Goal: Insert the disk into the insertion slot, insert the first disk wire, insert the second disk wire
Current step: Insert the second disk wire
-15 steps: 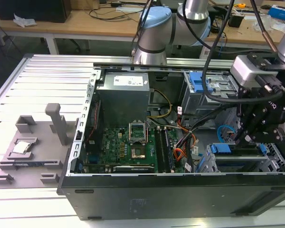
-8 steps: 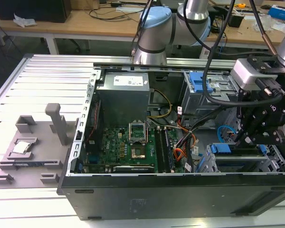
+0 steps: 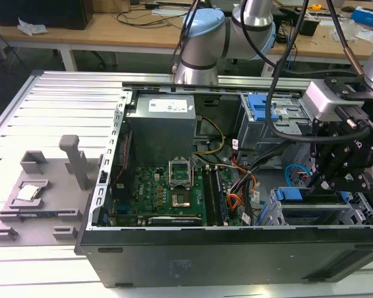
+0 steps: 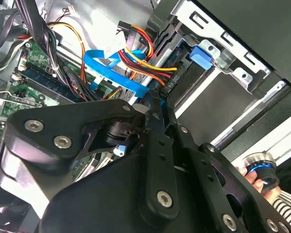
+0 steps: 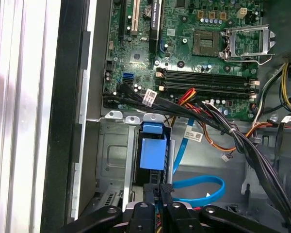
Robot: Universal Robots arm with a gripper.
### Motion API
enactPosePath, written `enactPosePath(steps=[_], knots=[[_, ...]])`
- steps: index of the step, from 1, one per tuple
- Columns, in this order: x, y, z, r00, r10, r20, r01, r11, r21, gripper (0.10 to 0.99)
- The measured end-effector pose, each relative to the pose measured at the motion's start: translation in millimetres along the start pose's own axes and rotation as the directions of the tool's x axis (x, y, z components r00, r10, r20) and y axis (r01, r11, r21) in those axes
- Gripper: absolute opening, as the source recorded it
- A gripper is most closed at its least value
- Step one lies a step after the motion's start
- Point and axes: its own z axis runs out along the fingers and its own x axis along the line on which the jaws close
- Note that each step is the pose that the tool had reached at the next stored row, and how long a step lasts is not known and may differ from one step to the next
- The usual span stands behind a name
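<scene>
pincer (image 5: 158,190) over disk (image 5: 153,153) seated lengthwise in insertion slot (image 5: 111,155).

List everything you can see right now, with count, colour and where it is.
Computer case: one, black, open on the ridged table.
Table: one, silver, ridged.
Motherboard: one, green, on the case floor.
Power supply: one, grey, at the case's far wall.
Drive cage: one, silver, near corner at the exterior view's right.
Blue carrier: one, in the cage.
Flat cable: one, blue, looping beside the cage.
Fixture: one, grey, at the exterior view's left.
Gripper: one, black, at the cage.
</scene>
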Motion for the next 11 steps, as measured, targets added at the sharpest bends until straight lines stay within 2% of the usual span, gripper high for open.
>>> enactPosePath(steps=[5,9,10,11], knots=[[0.1,-0.2,6.0,1.0,0.0,-0.001,0.0,1.0,0.0,0.165],[0.1,-0.3,6.7,1.0,0.0,-0.0002,0.0,1.0,0.0,0.176],[0.1,-0.3,6.7,1.0,0.0,-0.0003,0.0,1.0,0.0,0.235],[0.1,-0.3,6.2,1.0,0.0,-0.0004,0.0,1.0,0.0,0.235]])
